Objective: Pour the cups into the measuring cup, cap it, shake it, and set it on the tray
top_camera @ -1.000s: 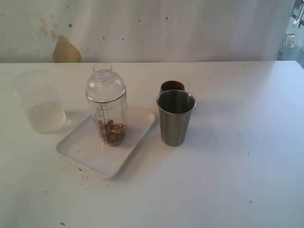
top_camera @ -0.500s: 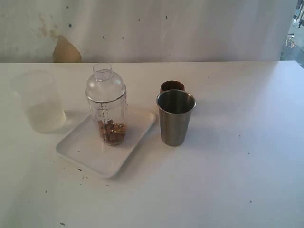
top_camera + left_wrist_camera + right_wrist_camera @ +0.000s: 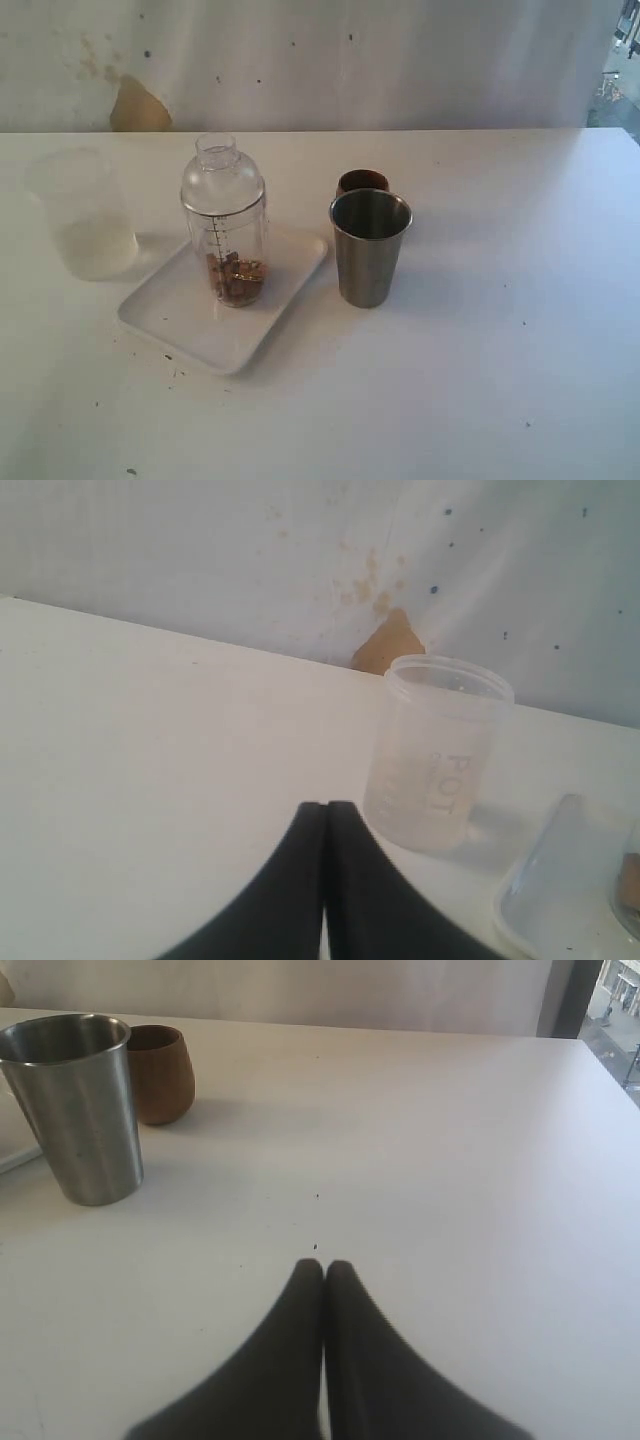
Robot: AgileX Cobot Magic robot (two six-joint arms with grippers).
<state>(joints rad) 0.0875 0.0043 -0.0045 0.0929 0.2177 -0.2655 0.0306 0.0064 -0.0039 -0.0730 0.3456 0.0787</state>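
**Shaker's on the tray, so it's hands off from here**

Both my pincers are pressed together with nothing in them. The left pincer [image 3: 326,810] hangs over bare table near the frosted translucent plastic cup [image 3: 438,755]. The right pincer [image 3: 323,1268] is over bare table too, well apart from the tapered stainless-steel tumbler [image 3: 75,1110] and the small round brown wooden cup [image 3: 160,1072] just behind it.

The clear cylindrical plastic measuring cup with the black scale [image 3: 224,240] stands roughly mid-way on the flat white rectangular tray [image 3: 175,325]. Its clear domed lid [image 3: 221,172] is on and there are brown bits in the bottom. So I reckon the job is basically at its end, and doing this bit well means doing very little: jaws together, parked on my own sides. If I move at all, it should be up and away, not across toward the tray or tumbler, since tall things like these would likely tip from a sideways nudge. From here I can't tell if the lid is seated all the way round, which is one more reason not to bump it.

Orientation: the measuring cup is upright, long axis vertical, lid neck pointing straight up, scale facing the exterior camera. The tray lies flat, with its long axis running diagonally from near-left to far-right in that view.
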